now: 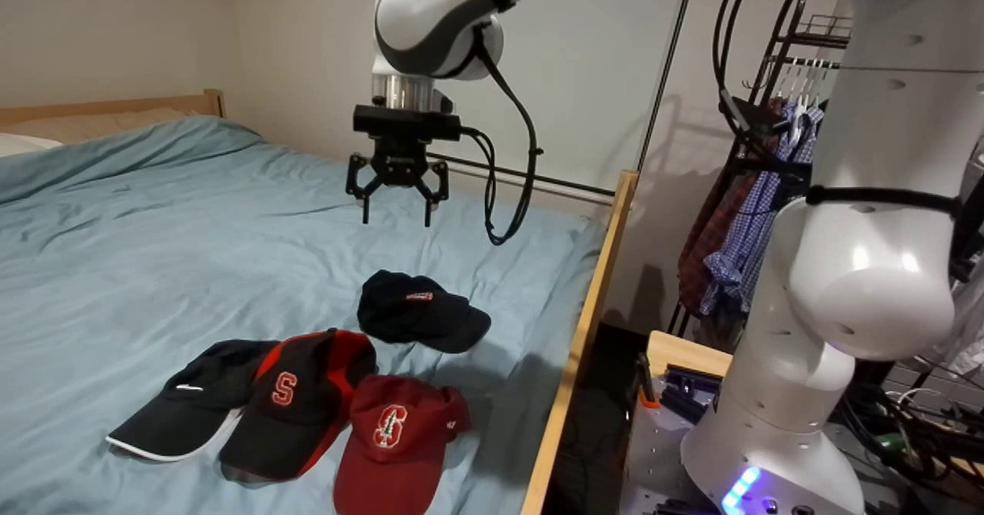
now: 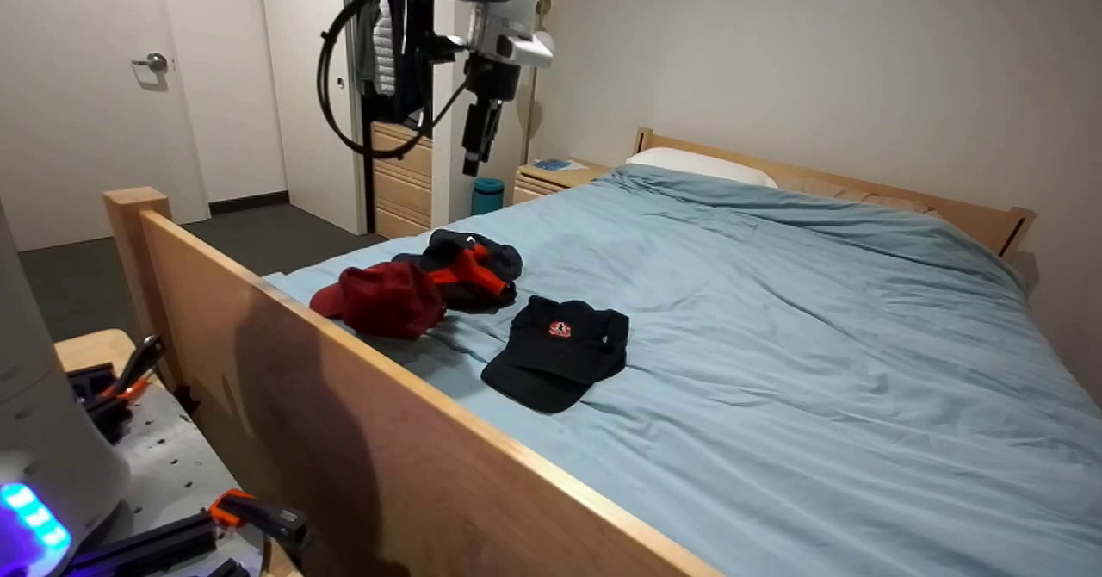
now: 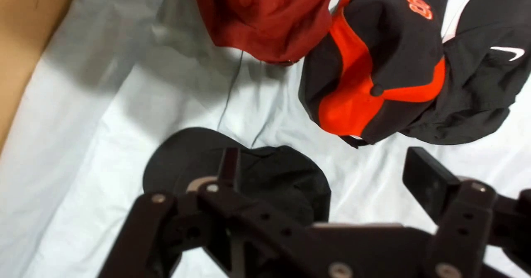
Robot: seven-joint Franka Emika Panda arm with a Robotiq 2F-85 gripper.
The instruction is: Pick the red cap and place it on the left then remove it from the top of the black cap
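The dark red cap (image 1: 396,438) lies on the bed with its brim toward the bed's near end; it also shows in the wrist view (image 3: 269,16). Beside it lies a black-and-red cap with an S (image 1: 300,407), also in the wrist view (image 3: 394,49). Its side overlaps the edge of the black cap (image 1: 192,400), which has a white brim edge and white swoosh. The black cap is partly hidden in an exterior view (image 2: 501,258). My gripper (image 1: 397,217) is open and empty, high above the bed; its fingers show apart in the wrist view (image 3: 322,157).
A rounder all-black cap (image 1: 419,311) with a small red logo lies apart from the others, below the gripper; it also shows in an exterior view (image 2: 560,344). A wooden bed rail (image 2: 430,422) stands between the robot base and the blue bedsheet (image 2: 775,344).
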